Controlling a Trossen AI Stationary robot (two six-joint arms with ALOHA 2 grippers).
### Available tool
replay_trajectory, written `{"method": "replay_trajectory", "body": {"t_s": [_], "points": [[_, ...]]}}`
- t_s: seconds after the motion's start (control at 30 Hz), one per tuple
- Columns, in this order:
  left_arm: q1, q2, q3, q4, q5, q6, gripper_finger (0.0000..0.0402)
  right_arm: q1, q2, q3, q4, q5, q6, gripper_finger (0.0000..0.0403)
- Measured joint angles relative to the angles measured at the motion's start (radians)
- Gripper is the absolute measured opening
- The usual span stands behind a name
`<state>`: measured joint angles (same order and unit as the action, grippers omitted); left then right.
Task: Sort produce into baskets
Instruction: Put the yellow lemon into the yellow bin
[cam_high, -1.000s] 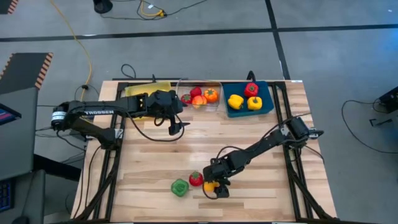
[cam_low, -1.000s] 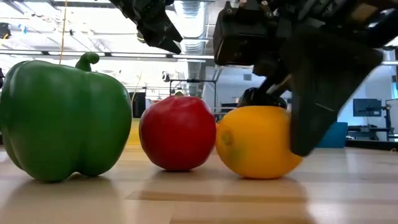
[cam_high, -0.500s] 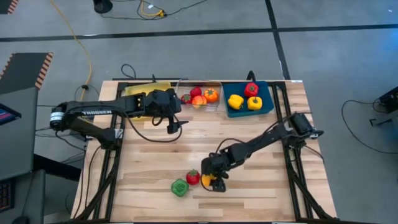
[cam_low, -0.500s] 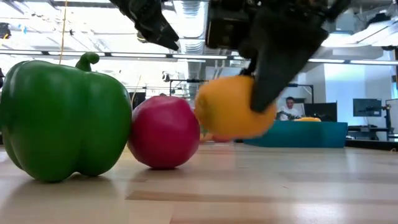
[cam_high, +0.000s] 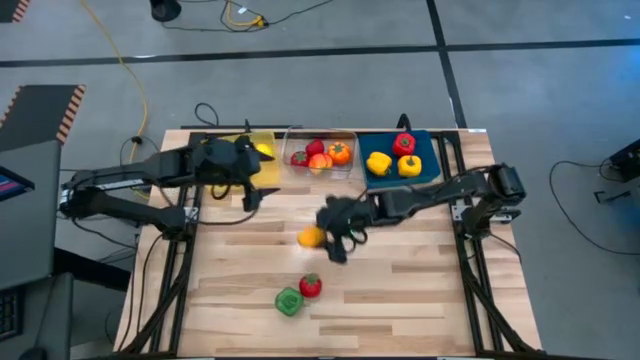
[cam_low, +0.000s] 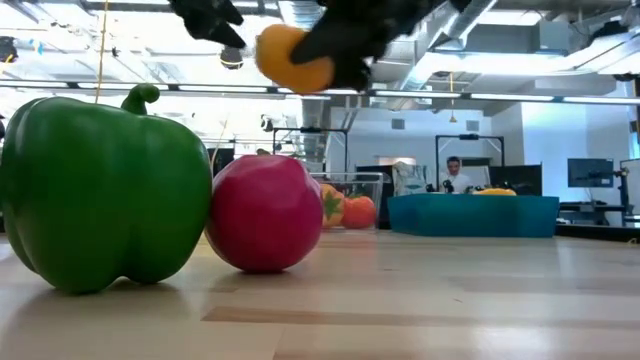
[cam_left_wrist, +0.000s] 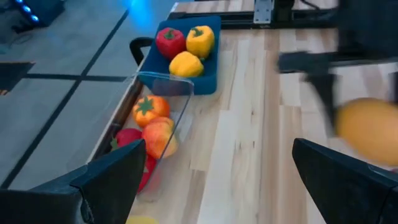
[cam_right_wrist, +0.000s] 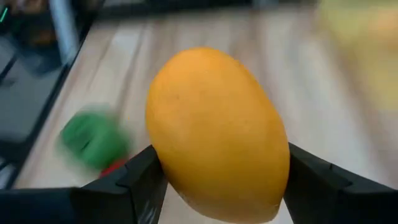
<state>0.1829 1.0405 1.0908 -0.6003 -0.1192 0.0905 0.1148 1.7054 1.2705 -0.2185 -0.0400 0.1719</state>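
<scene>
From above, we see the right gripper (cam_high: 322, 236) has carried the lemon (cam_high: 311, 237) from beside the green pepper (cam_high: 289, 301) and red fruit (cam_high: 311, 286) up to mid-table, pinching it. The left gripper (cam_high: 247, 193), fingers spread, now sits nearer the yellow basket (cam_high: 262, 160). At table level, the lemon (cam_low: 291, 57) hangs high. We read no writing.
</scene>
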Motion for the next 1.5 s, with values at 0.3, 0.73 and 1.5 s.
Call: {"method": "replay_trajectory", "body": {"t_s": [0.3,0.73,1.5], "points": [[0.0,-0.148,0.0,-0.068,-0.001,-0.07,0.0391,-0.225,0.071,0.001,0.519,0.018,-0.154,0.0286],[-0.001,-0.205,0.0,-0.078,-0.047,-0.08,0.0391,-0.436,0.412,0.223,0.79,0.004,-0.04,0.0286],[0.0,-0.185,0.0,-0.078,-0.105,-0.08,0.0391,-0.428,0.87,0.727,0.747,-0.037,-0.015,0.0313]]}}
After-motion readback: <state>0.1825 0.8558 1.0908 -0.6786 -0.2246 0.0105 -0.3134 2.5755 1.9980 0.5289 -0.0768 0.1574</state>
